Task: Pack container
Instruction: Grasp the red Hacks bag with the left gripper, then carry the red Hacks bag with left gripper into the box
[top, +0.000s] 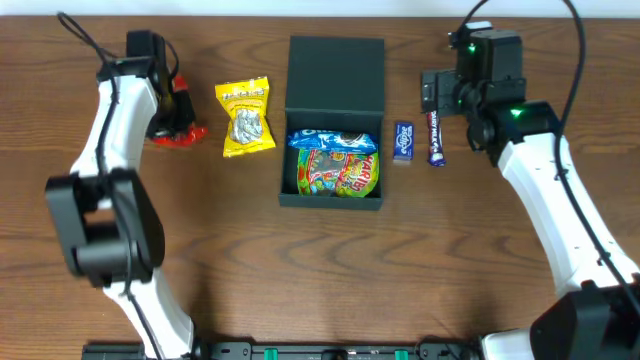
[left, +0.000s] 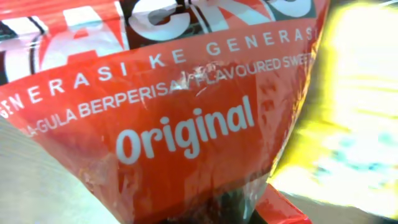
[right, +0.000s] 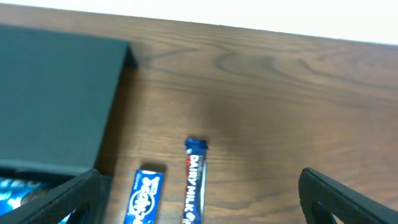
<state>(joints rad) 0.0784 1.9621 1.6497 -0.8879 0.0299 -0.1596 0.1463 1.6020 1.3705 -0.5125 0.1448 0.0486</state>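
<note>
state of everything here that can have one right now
container: lid open, colourful snack bag inside
red packet: pinched in left gripper
yellow packet: lying on table
blue packet: lying on table
Dairy Milk bar: lying on table
right gripper: open, empty

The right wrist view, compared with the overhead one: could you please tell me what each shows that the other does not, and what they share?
Only the right wrist: the Dairy Milk lettering on the bar, readable, and the right gripper plainly wide open. Only the overhead: the yellow packet, the red packet and the left gripper at it. Both: the lid of the container, the bar and the small blue packet beside it.
</note>
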